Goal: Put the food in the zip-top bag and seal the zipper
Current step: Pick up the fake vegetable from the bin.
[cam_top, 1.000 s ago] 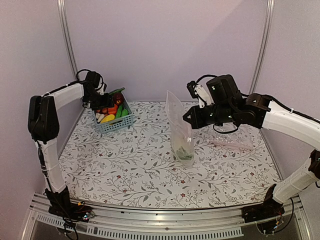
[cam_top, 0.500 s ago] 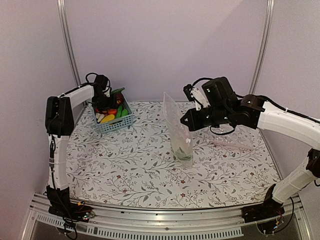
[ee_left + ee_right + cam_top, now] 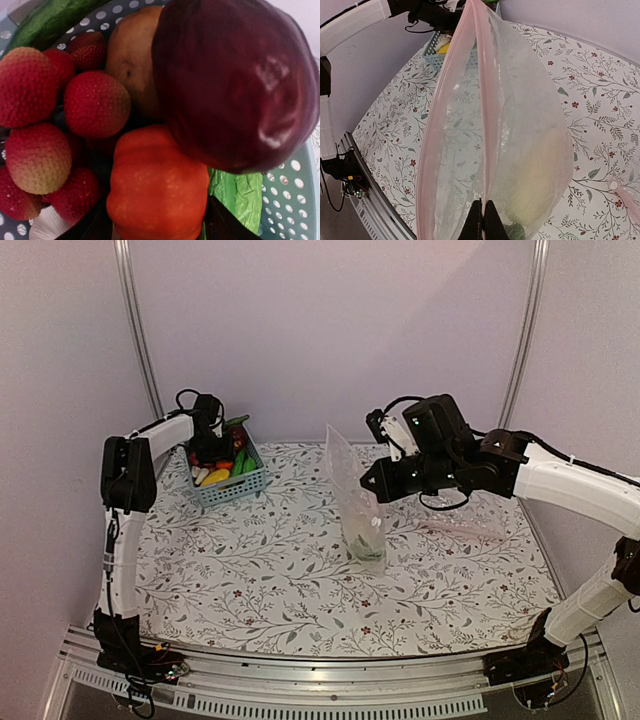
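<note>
Reaching further than before, my left gripper (image 3: 211, 439) straddles the orange toy pepper (image 3: 157, 195) in the blue basket (image 3: 236, 486), upper left; grip unclear. Right gripper (image 3: 483, 220) pinches the clear plastic bag (image 3: 520, 125), centre; cream vegetable (image 3: 540, 175) inside, unsealed.

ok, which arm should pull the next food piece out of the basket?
Left. The left pincer is down in the blue basket, jaws straddling the orange piece. The right pincer is shut on the zip-top bag, holding it upright, away from the basket.

Left arm (image 3: 163, 427) and right arm (image 3: 572, 478) of white tubes and black joints, looped black cables (image 3: 398, 403), right gripper (image 3: 483, 203) with slim dark jaws
</note>
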Robot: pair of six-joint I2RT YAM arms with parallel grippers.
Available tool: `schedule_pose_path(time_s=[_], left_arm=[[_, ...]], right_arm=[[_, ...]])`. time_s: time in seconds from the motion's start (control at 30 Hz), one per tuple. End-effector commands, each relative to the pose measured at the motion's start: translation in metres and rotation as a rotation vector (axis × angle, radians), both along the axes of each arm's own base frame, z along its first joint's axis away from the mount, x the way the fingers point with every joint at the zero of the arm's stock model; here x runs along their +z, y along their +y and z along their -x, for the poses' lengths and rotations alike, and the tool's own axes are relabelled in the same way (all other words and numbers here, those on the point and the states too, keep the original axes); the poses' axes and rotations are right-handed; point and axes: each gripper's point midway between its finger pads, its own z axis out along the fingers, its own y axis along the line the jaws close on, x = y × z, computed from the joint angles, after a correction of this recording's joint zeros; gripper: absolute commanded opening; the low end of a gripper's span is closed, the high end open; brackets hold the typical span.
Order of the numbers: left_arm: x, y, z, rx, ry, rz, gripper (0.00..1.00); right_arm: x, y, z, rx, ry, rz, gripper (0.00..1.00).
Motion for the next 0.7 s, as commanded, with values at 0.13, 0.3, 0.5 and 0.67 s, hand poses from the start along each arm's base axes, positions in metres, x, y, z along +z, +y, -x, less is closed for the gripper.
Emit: schedule_pose_path(time_s=[0.13,0.3,0.5,0.67], left_arm=[[-0.008,0.010,-0.005,0.028,0.007,-0.018,0.50],[0.030,0.010,-0.002,0.039,-0.061,0.005,0.46],[0.096,0.013,0.030,0.076,-0.188,0.050,0.44],[0.124,0.016,0.069,0.091,-0.267,0.097,0.43]], right_arm=[[-0.008,0.001,0.002,0.005,0.022,0.009,0.00],[-0.009,0.000,0.002,0.003,0.023,0.013,0.00],[-0.008,0.003,0.002,0.011,0.024,0.005,0.00],[-0.006,0.005,0.003,0.022,0.022,0.000,0.00]])
